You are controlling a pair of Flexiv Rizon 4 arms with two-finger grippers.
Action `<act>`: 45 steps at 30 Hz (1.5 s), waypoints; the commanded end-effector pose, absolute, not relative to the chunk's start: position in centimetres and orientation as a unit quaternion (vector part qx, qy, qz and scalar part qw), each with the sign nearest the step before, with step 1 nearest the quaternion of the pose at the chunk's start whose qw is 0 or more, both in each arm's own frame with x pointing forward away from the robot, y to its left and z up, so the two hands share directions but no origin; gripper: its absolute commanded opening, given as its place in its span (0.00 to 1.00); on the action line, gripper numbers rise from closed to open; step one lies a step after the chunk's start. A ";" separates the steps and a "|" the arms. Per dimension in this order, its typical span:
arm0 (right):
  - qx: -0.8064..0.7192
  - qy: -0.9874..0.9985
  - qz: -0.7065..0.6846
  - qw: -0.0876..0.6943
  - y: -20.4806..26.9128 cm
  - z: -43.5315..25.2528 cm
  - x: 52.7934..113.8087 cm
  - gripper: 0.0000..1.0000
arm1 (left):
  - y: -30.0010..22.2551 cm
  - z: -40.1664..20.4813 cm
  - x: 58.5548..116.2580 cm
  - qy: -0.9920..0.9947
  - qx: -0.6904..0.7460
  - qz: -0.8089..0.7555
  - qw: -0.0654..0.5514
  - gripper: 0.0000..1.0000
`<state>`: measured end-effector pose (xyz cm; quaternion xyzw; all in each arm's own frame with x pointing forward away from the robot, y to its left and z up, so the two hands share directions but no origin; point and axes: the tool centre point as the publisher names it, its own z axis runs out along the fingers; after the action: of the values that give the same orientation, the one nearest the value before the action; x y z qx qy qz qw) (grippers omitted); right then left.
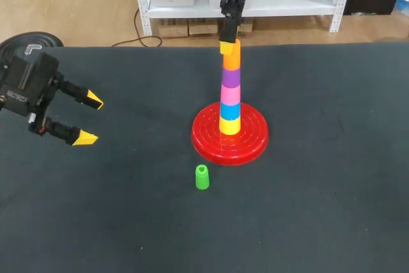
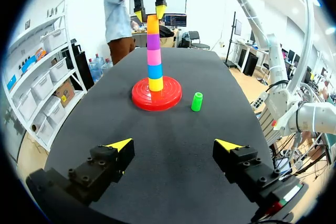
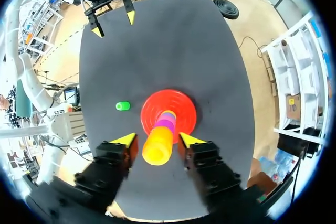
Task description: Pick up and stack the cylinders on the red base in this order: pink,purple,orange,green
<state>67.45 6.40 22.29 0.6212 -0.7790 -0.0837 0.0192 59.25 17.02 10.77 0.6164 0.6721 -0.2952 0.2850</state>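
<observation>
On the red base (image 1: 211,148) stands a tower of yellow, blue, pink, purple and, on top, an orange cylinder (image 1: 231,57). My right gripper (image 1: 228,46) hangs straight over the tower, its yellow tips either side of the orange cylinder's (image 3: 157,148) top with small gaps, so it is open. A green cylinder (image 1: 202,177) stands upright on the table in front of the base, slightly to its left. My left gripper (image 1: 89,119) is far off at the table's left side, open and empty, pointing toward the tower (image 2: 153,51).
The dark table (image 1: 319,209) holds only the base, the tower and the green cylinder (image 2: 197,101). There is wide bare room between my left gripper (image 2: 174,145) and the base (image 2: 142,95).
</observation>
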 end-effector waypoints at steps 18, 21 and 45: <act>0.693 -0.713 0.048 -0.090 13.7 27.2 59.9 1.00 | 17.1 10.7 59.3 0.671 0.617 -0.296 0.286 1.00; 0.698 -0.709 0.052 -0.091 14.6 25.5 58.2 1.00 | 17.1 10.7 59.3 0.671 0.617 -0.296 0.286 1.00; 0.695 -0.715 -0.043 -0.050 14.5 11.1 53.6 1.00 | 17.1 10.7 59.3 0.671 0.617 -0.296 0.286 1.00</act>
<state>53.88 15.05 12.35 0.6966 -0.7156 -0.0409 -0.0324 59.25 17.02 10.77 0.6164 0.6721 -0.2952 0.2850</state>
